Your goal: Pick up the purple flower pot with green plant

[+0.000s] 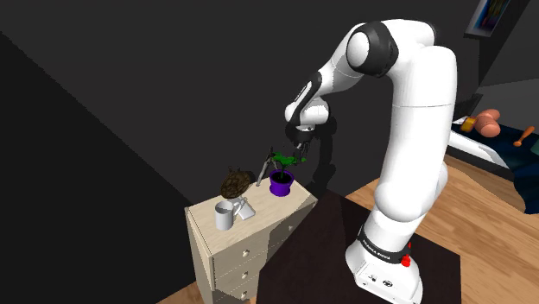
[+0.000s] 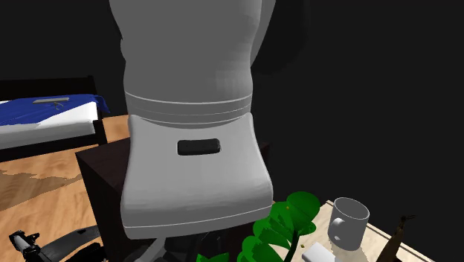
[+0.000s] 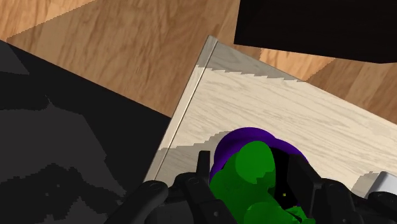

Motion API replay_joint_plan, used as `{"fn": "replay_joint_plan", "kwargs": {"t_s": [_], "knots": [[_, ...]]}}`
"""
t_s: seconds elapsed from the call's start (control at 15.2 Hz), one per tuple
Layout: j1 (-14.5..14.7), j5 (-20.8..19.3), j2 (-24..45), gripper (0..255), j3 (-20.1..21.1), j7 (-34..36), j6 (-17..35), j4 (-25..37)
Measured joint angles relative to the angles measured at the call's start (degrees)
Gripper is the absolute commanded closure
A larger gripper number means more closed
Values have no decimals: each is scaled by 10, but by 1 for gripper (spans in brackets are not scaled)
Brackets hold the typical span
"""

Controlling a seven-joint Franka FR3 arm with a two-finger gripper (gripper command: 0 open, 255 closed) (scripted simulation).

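**Figure: pre-grasp stage of the pick.** My gripper (image 1: 300,155) hangs over the purple flower pot (image 1: 282,182). The pot stands on the pale wooden dresser (image 1: 259,226), toward the end of the top nearest my arm.

In the wrist view my fingers (image 3: 203,167) stand apart, released. The green plant (image 3: 253,167) sits between them and the pot's purple rim shows just beyond the leaves; nothing is clasped.

I judge the reach largely done and the closing not yet begun (the pot's base rests on the dresser top, so no lift has taken place). The next move calls for a further descent through the foliage, until my fingers bracket the pot's wall rather than the soft leaves. A firm close and a straight rise would follow. Leaves trapped between pad and wall could let the hold slip.

**Also on the top:**
- a grey mug (image 1: 225,216)
- a brown tufted object (image 1: 233,184)
- a small white item (image 1: 246,208)
- a thin leaning stick (image 1: 261,170)

All four lie to the shoulder view's left of the pot, the stick nearest it.

**Surroundings:** a wood-plank floor (image 1: 484,246), my dark stand (image 1: 324,250), a bed (image 2: 44,119) with a blue cover, and dark walls.
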Motion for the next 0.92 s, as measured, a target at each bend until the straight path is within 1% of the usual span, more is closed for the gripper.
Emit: {"fn": "replay_joint_plan", "kwargs": {"t_s": [0.33, 0.92], "knots": [[2, -5, -9, 255, -3, 3, -7, -3], [12, -38, -64, 255, -16, 24, -66, 5]]}}
